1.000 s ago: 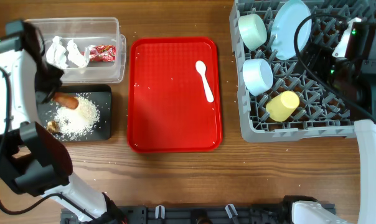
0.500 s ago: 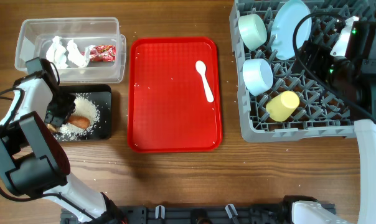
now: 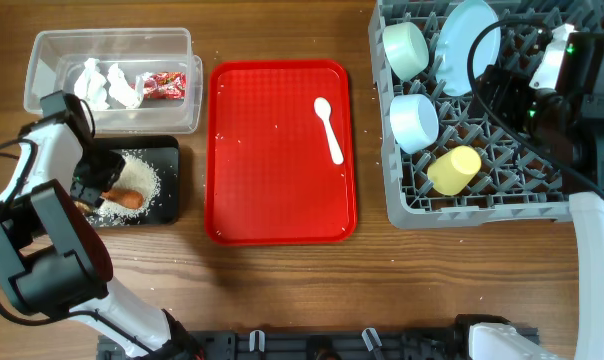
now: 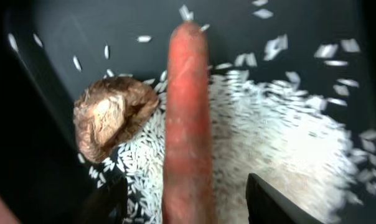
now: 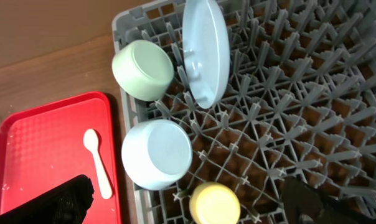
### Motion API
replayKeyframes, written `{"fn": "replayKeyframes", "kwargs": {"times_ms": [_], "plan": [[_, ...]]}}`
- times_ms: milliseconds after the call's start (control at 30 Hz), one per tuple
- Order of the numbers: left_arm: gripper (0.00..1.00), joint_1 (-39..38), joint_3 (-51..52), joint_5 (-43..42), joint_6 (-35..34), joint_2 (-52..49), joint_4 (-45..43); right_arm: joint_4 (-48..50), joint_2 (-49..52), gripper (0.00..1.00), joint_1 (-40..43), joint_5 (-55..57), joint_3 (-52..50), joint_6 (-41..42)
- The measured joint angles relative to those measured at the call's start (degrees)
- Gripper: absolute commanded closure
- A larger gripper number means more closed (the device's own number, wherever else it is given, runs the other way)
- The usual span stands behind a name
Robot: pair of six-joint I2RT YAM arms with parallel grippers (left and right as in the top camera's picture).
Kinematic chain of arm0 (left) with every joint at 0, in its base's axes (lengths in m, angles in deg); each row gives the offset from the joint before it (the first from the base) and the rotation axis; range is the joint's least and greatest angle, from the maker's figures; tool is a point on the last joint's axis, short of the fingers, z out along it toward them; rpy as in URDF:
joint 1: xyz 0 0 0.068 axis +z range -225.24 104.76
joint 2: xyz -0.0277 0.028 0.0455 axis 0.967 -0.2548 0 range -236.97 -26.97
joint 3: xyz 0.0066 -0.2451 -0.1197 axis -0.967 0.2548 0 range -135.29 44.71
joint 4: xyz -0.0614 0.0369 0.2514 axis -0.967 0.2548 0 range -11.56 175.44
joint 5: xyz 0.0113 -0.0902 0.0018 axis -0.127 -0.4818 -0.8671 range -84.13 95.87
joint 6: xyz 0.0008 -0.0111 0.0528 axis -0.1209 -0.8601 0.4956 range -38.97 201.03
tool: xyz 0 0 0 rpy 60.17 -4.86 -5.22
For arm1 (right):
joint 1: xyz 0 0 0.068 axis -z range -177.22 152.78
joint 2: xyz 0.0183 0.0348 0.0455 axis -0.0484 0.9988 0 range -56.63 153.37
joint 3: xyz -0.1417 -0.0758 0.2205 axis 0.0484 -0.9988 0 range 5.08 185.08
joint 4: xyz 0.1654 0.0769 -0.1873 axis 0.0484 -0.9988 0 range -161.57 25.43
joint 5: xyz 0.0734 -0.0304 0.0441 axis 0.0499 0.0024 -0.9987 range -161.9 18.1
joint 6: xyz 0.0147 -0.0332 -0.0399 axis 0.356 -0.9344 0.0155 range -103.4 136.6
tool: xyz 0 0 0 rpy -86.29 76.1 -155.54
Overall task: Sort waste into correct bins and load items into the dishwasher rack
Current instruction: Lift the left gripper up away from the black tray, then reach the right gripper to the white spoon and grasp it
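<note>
Nearly done: wrapper [image 3: 165, 86] and tissue [image 3: 107, 85] sat in tub [image 3: 112, 40]. Carrot [image 4: 188, 124] lay on rice [image 4: 287, 143] in black tray [image 3: 167, 150], left gripper [image 4: 185, 190] spread around it, not touching. Plate [image 3: 467, 33], green bowl [image 3: 405, 50], blue bowl [image 3: 414, 122] and cup [image 3: 454, 170] were in rack [image 3: 462, 215]. Spoon [image 3: 329, 130] remained near red tray's [image 3: 272, 200] right edge. Right gripper [image 5: 188, 186] hung spread over rack.

Wooden table [image 3: 282, 290]: tub [image 3: 112, 33], trays [image 3: 272, 180] [image 3: 169, 207], rack [image 3: 462, 213]

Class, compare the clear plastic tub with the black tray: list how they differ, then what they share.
The clear tub has tall see-through walls; the black tray is shallow and opaque. The tub holds crumpled tissue and a red wrapper; the tray holds rice, a carrot and a brown scrap. Both are rectangular and sit beside the red tray.
</note>
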State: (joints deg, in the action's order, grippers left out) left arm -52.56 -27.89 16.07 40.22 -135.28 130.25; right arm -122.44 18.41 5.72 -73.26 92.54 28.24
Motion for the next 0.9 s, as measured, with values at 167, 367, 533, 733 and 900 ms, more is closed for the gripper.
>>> {"fn": "replayKeyframes", "kwargs": {"times_ms": [167,367,533,733,900], "plan": [[0.39,-0.76,-5.53,-3.89,6.99,4.68,4.42,1.40,0.00,0.00,0.00,-3.32,0.00,-2.34],[0.17,-10.51,-7.39,-12.39,17.03,14.86,4.81,6.69,0.50,0.00,-2.10,-12.96,0.00,-5.42],[0.00,-21.51,-7.41,-14.64,19.17,14.93,4.85,12.81,6.54,0.00,-9.90,-15.58,0.02,-5.03],[0.00,-29.70,-7.41,-15.21,18.84,13.16,4.42,21.11,22.88,0.16,-20.52,-16.39,0.00,-2.71],[0.00,-32.02,-7.41,-15.02,17.33,12.37,3.02,28.63,32.85,0.22,-23.21,-15.21,0.00,-0.37]]}}
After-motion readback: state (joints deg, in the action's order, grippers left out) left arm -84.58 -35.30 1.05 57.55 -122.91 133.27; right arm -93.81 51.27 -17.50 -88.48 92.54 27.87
